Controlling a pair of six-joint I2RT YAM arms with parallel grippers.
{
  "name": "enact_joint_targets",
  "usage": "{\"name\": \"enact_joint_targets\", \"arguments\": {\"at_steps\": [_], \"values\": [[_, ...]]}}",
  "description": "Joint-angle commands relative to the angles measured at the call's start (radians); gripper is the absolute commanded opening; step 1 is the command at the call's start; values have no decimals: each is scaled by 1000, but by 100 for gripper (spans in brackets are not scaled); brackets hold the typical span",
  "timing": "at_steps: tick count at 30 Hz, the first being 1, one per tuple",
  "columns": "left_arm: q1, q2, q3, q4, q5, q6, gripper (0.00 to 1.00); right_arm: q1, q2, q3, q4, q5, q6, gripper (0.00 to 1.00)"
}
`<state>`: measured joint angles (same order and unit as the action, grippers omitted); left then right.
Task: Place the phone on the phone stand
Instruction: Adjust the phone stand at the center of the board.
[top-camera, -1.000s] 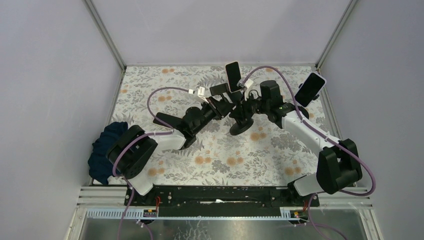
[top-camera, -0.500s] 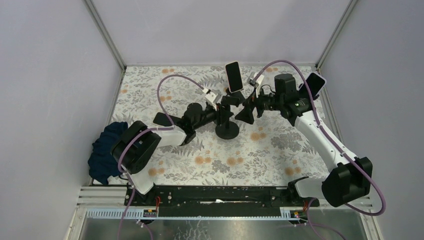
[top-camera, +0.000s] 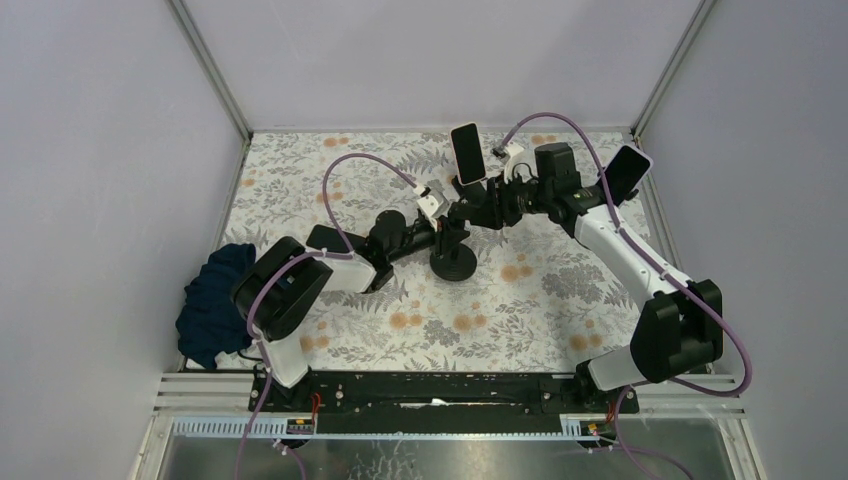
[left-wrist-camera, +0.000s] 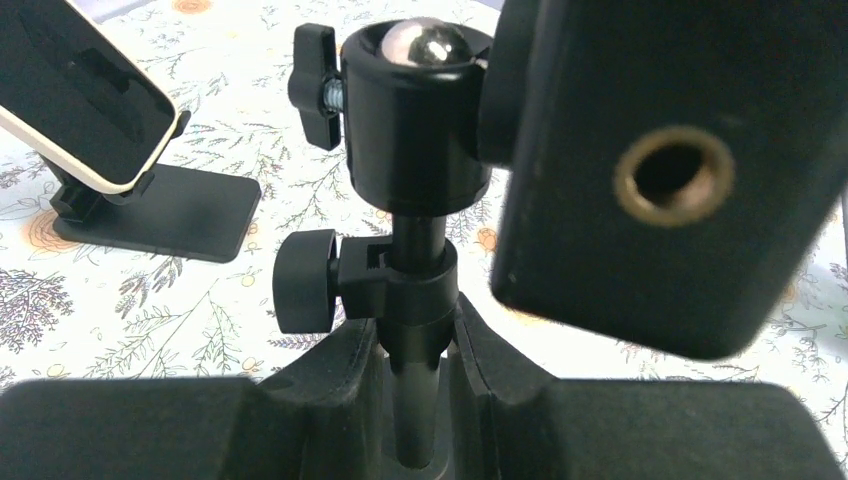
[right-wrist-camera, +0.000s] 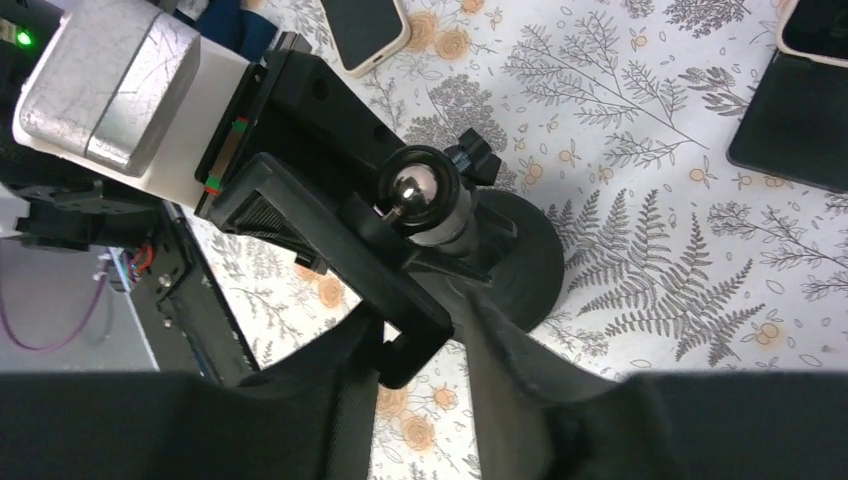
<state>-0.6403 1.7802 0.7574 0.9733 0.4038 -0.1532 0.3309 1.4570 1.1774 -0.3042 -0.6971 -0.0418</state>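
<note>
Walls box the table (top-camera: 560, 310) on its left, far and right edges. The near half is open floral surface, widest toward the near right corner. The centre is crowded by both arms.

Counts: 3 phones, 1 ball-head stand, 2 flat props, 1 cloth, 2 arms.

- **Left edge:** the blue cloth (top-camera: 205, 305) is bunched against the wall.
- **Left of centre:** the flat phone (right-wrist-camera: 365, 22) lies screen up on the table beside the left arm. It is apart from the stand and on no support.
- **Centre:** the stand (top-camera: 453, 262) is upright, with a round base, post, ball head and plate (left-wrist-camera: 660, 170). The left gripper (left-wrist-camera: 413, 350) is clenched on the post just below the lower knob.
- **Far edge, centre:** the far phone (top-camera: 466, 153) leans on a prop (left-wrist-camera: 160, 212).
- **Right of centre:** the right gripper (right-wrist-camera: 420, 340) straddles the plate's end. I cannot tell if it squeezes.
- **Far right corner:** the corner phone (top-camera: 622, 175) is tilted up on a second prop, mostly hidden.

The left wrist view alone shows the post grip and the brass hole in the plate. The right wrist view alone shows the flat phone's cream case. The top view shows the cloth and walls.
</note>
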Motion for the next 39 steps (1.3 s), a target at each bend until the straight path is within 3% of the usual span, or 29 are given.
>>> {"name": "enact_joint_targets", "arguments": {"at_steps": [1, 7, 15, 24, 32, 39], "values": [[-2, 18, -1, 196, 30, 47, 0, 2, -16, 28, 11, 61, 12, 34], [-2, 43, -25, 159, 78, 200, 0, 19, 3, 160, -129, 182, -80, 9], [-2, 63, -29, 46, 114, 339, 0, 121, 118, 400, -428, 371, -202, 4], [-20, 59, -62, 112, 161, 342, 0, 79, 351, 771, -771, 182, -230, 0], [-62, 47, -114, 184, 193, 318, 0, 33, 447, 820, -830, 75, -215, 0], [-91, 108, -119, 362, 149, 209, 0, 38, 454, 810, -846, -15, -195, 0]]}}
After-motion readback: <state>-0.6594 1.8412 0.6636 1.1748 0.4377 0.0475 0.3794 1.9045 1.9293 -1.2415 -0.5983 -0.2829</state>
